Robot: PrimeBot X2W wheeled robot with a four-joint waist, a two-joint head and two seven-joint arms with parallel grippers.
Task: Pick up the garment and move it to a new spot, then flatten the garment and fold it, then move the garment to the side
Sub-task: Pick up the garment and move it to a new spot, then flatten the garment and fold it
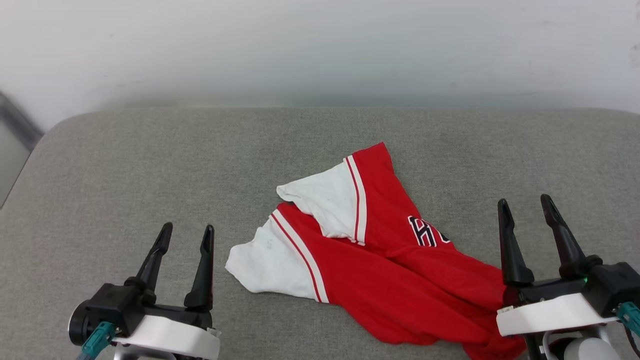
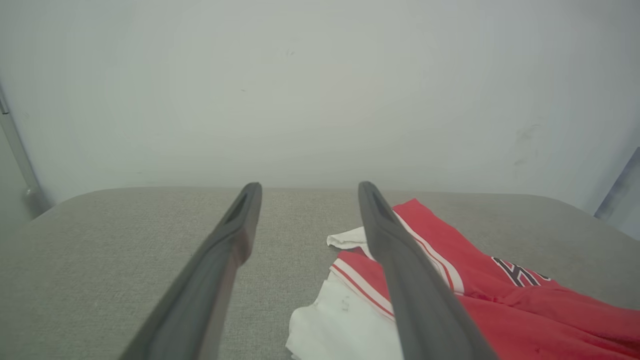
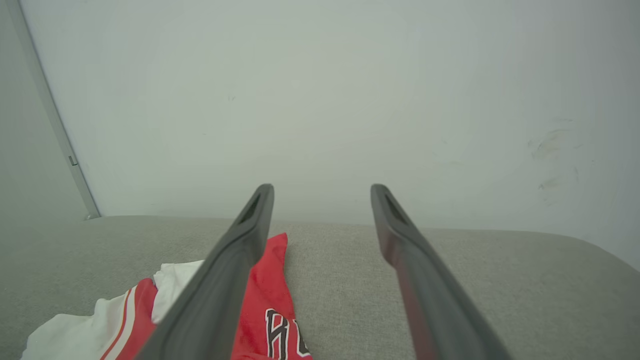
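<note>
The garment (image 1: 380, 250) is a red T-shirt with white sleeves and striped trim, lying crumpled on the grey cushioned surface (image 1: 125, 165), with black-and-white lettering partly showing. My left gripper (image 1: 186, 234) stands open to the garment's left, fingers empty. My right gripper (image 1: 526, 207) is open at the garment's right end, above the red cloth near the front edge. In the left wrist view the garment (image 2: 500, 295) lies to the right of the open left gripper (image 2: 305, 187). In the right wrist view the garment (image 3: 270, 305) sits at lower left, partly behind a finger of the open right gripper (image 3: 322, 189).
A pale wall (image 1: 320, 45) rises directly behind the grey surface. The surface's rounded left corner (image 1: 55, 130) drops off beside a dark rail. Bare grey fabric stretches to the left and behind the garment.
</note>
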